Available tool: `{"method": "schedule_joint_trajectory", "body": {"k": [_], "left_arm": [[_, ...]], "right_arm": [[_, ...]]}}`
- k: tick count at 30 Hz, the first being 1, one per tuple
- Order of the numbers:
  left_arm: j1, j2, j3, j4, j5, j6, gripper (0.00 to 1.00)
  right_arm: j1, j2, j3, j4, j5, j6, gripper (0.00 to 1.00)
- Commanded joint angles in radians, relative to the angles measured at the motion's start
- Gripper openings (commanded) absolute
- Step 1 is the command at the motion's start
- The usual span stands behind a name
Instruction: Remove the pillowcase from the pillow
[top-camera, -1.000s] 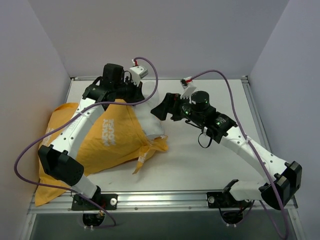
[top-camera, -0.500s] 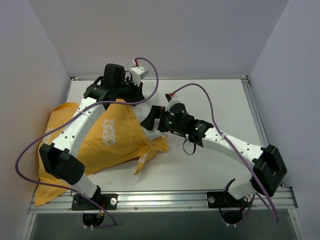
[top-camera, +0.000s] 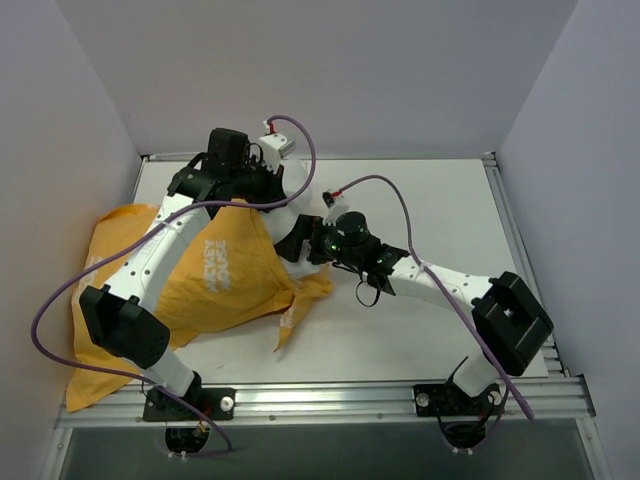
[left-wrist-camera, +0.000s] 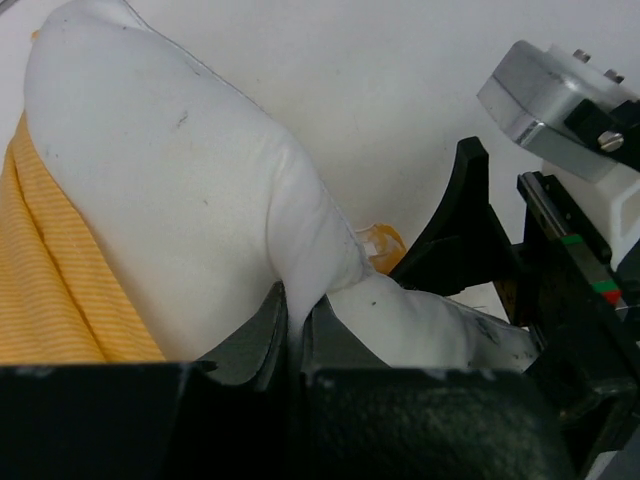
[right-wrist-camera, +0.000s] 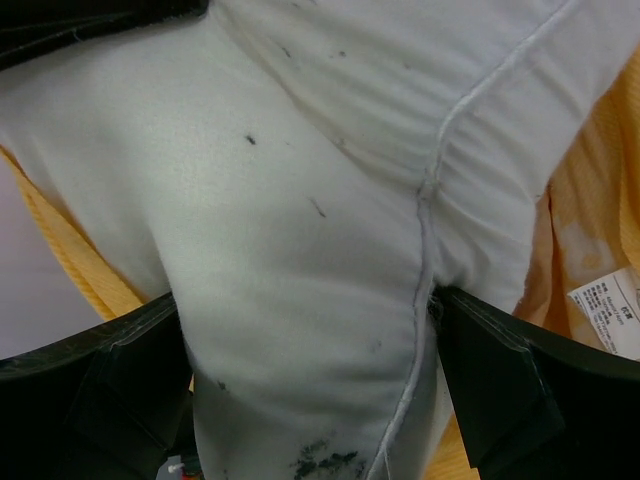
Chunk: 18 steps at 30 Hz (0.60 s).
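The white pillow (top-camera: 306, 216) sticks out of the open end of the orange-yellow pillowcase (top-camera: 220, 280), which covers the rest of it at the left of the table. My left gripper (top-camera: 280, 196) is shut on a pinch of the pillow's fabric (left-wrist-camera: 180, 190); its jaws (left-wrist-camera: 295, 325) meet on the white cloth, with the pillowcase (left-wrist-camera: 50, 270) to their left. My right gripper (top-camera: 300, 240) is open, its jaws astride the pillow's exposed end (right-wrist-camera: 300, 230). The gripper's midpoint (right-wrist-camera: 310, 380) lies on the pillow and both fingers (right-wrist-camera: 500, 380) sit against its sides. Pillowcase (right-wrist-camera: 590, 190) shows behind.
The white table (top-camera: 430, 200) extends to the right and back of the arms. Grey walls close in the left, back and right. A metal rail (top-camera: 330, 397) runs along the near edge. A white care label (right-wrist-camera: 610, 310) hangs on the pillowcase. My right gripper's black finger (left-wrist-camera: 460, 225) shows in the left wrist view.
My right arm has swung left and forward, bringing its open gripper onto the pillow's exposed end. The left gripper has kept its hold and barely moved.
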Motion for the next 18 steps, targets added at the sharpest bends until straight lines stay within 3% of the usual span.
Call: {"method": "schedule_joint_trajectory", "body": {"k": [1,5,8,9,11,15,16,17,18], "left_arm": [[-0.026,-0.03,0.111,0.109,0.112,-0.064,0.02],[-0.026,-0.03,0.165,0.104,0.161,-0.101,0.02],[-0.026,-0.027,0.165,0.106,0.172,-0.113,0.02],[-0.026,-0.028,0.157,0.106,0.172,-0.112,0.02],[-0.025,-0.03,0.136,0.104,0.169,-0.105,0.02],[-0.026,-0.017,0.123,0.066,0.151,-0.087,0.02],[-0.025,-0.01,0.128,0.046,0.136,-0.066,0.12],[-0.023,-0.002,0.149,-0.007,0.12,-0.049,0.6],[-0.02,0.015,0.163,-0.039,0.111,-0.027,0.95]], "right_arm": [[0.041,0.041,0.02,0.148,-0.026,-0.021,1.0],[0.045,0.049,0.011,0.185,-0.004,-0.015,0.97],[0.045,0.07,0.037,0.151,-0.018,-0.024,0.63],[0.042,0.084,0.052,0.144,-0.024,-0.026,0.3],[0.044,0.09,0.055,0.136,-0.012,-0.012,0.02],[0.044,0.087,0.031,0.189,-0.022,0.026,0.0],[0.042,0.081,0.017,0.197,-0.018,0.045,0.0],[0.041,0.071,0.011,0.197,-0.01,0.049,0.0],[0.038,0.066,0.005,0.194,-0.004,0.051,0.0]]}}
